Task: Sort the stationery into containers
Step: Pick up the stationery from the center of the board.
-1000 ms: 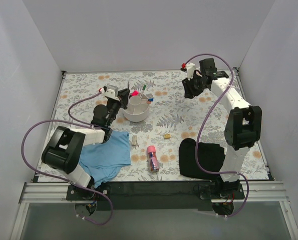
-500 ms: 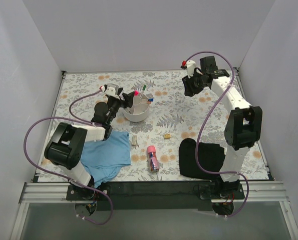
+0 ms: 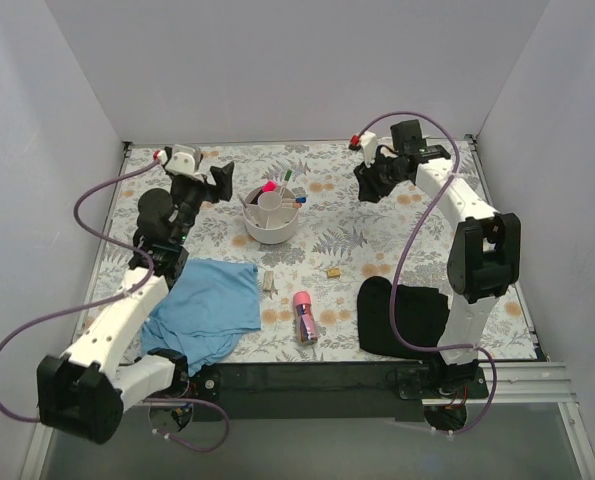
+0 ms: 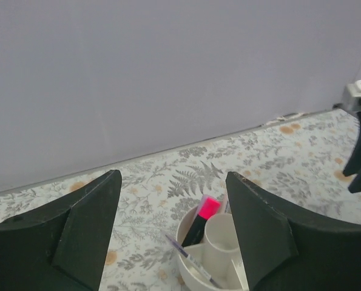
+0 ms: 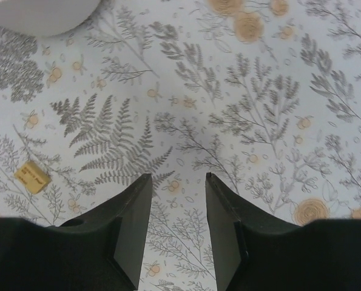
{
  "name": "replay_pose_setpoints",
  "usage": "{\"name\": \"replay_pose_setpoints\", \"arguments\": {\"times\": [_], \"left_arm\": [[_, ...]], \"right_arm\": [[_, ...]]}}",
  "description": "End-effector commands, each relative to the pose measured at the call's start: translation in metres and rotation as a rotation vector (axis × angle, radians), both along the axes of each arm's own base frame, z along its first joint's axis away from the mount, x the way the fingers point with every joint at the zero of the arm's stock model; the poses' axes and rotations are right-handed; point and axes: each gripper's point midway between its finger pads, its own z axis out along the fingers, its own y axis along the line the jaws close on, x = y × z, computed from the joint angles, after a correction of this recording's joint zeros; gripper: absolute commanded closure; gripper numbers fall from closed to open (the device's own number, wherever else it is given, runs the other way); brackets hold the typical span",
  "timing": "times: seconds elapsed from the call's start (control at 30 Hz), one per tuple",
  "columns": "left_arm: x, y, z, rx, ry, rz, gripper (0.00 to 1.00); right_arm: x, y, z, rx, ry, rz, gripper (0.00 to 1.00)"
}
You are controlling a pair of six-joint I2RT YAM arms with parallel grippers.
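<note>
The white round organiser point(image 3: 273, 216) stands at the table's back middle with a pink-capped highlighter point(image 3: 270, 187) and pens in it. In the left wrist view the highlighter point(image 4: 208, 208) and a thin pen point(image 4: 189, 258) lean in the organiser's point(image 4: 195, 271) outer compartments. My left gripper point(image 3: 219, 179) point(image 4: 172, 179) hovers left of the organiser, open and empty. My right gripper point(image 3: 366, 184) point(image 5: 178, 177) hangs open and empty over bare table right of it. A stubby pink tube point(image 3: 304, 314), a brass piece point(image 3: 332, 271) point(image 5: 33, 177) and a grey piece point(image 3: 269, 282) lie on the table.
A blue cloth point(image 3: 207, 308) lies at the front left, partly beside my left arm. A black cloth point(image 3: 401, 316) lies at the front right by the right arm's base. Grey walls close the table on three sides.
My left gripper has opened wide and drawn back up and to the left, away from the organiser, with the arm stretching out. My right gripper has drifted slightly left.
</note>
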Motion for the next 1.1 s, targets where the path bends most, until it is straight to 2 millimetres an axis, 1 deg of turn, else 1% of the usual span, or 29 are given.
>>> {"name": "replay_pose_setpoints", "arguments": {"times": [0.0,0.03,0.07,0.1,0.13,0.17,0.2,0.23,0.27,0.3,0.33,0.37,0.4,0.47,0.5,0.53,0.57,0.6,0.67,0.7,0.73,0.83,1.0,1.07], "left_arm": [[-0.062,-0.008,-0.09,0.174,0.454,-0.168,0.31],[-0.077,-0.021,-0.098,0.193,0.484,-0.272,0.31],[-0.085,-0.024,-0.105,0.201,0.512,-0.307,0.34],[-0.093,-0.024,-0.123,0.21,0.57,-0.327,0.36],[-0.094,-0.022,-0.132,0.201,0.598,-0.312,0.36],[-0.093,-0.018,-0.141,0.19,0.626,-0.281,0.36],[-0.085,-0.012,-0.146,0.173,0.629,-0.224,0.36],[-0.082,-0.003,-0.16,0.158,0.656,-0.166,0.33],[-0.076,0.005,-0.165,0.133,0.665,-0.112,0.31],[-0.065,0.015,-0.162,0.106,0.639,-0.064,0.28],[-0.059,0.02,-0.174,0.089,0.666,-0.027,0.26],[-0.052,0.028,-0.177,0.065,0.674,0.027,0.25],[-0.043,0.031,-0.177,0.045,0.672,0.047,0.24],[-0.029,0.031,-0.177,0.029,0.68,0.06,0.24],[-0.022,0.032,-0.17,0.018,0.656,0.068,0.24],[-0.019,0.032,-0.167,0.019,0.646,0.069,0.24],[-0.016,0.031,-0.162,0.024,0.633,0.067,0.24],[-0.014,0.034,-0.161,0.032,0.627,0.08,0.24],[-0.015,0.037,-0.16,0.04,0.626,0.095,0.24],[-0.017,0.04,-0.163,0.046,0.631,0.102,0.24],[-0.018,0.042,-0.164,0.056,0.631,0.108,0.24],[-0.021,0.044,-0.167,0.059,0.639,0.111,0.24],[-0.019,0.045,-0.163,0.062,0.622,0.109,0.24],[-0.018,0.045,-0.161,0.064,0.613,0.108,0.24]], "right_arm": [[-0.045,0.041,0.002,-0.012,-0.089,0.3,0.5],[-0.057,0.051,-0.001,-0.024,-0.101,0.355,0.5],[-0.064,0.054,-0.005,-0.051,-0.138,0.428,0.5],[-0.072,0.057,-0.011,-0.071,-0.147,0.468,0.5],[-0.092,0.061,-0.023,-0.095,-0.139,0.533,0.5],[-0.101,0.063,-0.029,-0.114,-0.144,0.575,0.49],[-0.109,0.062,-0.036,-0.146,-0.165,0.634,0.48],[-0.127,0.063,-0.045,-0.159,-0.147,0.68,0.48],[-0.136,0.061,-0.052,-0.169,-0.134,0.702,0.47],[-0.142,0.061,-0.055,-0.174,-0.143,0.736,0.46],[-0.156,0.059,-0.063,-0.179,-0.125,0.76,0.46],[-0.162,0.058,-0.066,-0.184,-0.124,0.776,0.45],[-0.166,0.057,-0.069,-0.186,-0.125,0.79,0.44],[-0.177,0.058,-0.074,-0.176,-0.105,0.796,0.41],[-0.178,0.061,-0.075,-0.163,-0.106,0.791,0.32],[-0.18,0.064,-0.076,-0.15,-0.091,0.768,0.29],[-0.183,0.063,-0.08,-0.147,-0.079,0.759,0.21],[-0.178,0.068,-0.079,-0.143,-0.106,0.748,0.2],[-0.178,0.073,-0.08,-0.133,-0.102,0.712,0.19],[-0.176,0.074,-0.082,-0.139,-0.11,0.698,0.18],[-0.172,0.081,-0.08,-0.135,-0.145,0.69,0.18],[-0.169,0.088,-0.082,-0.146,-0.175,0.68,0.18],[-0.165,0.094,-0.087,-0.148,-0.183,0.68,0.21],[-0.163,0.094,-0.092,-0.157,-0.175,0.676,0.23]]}}
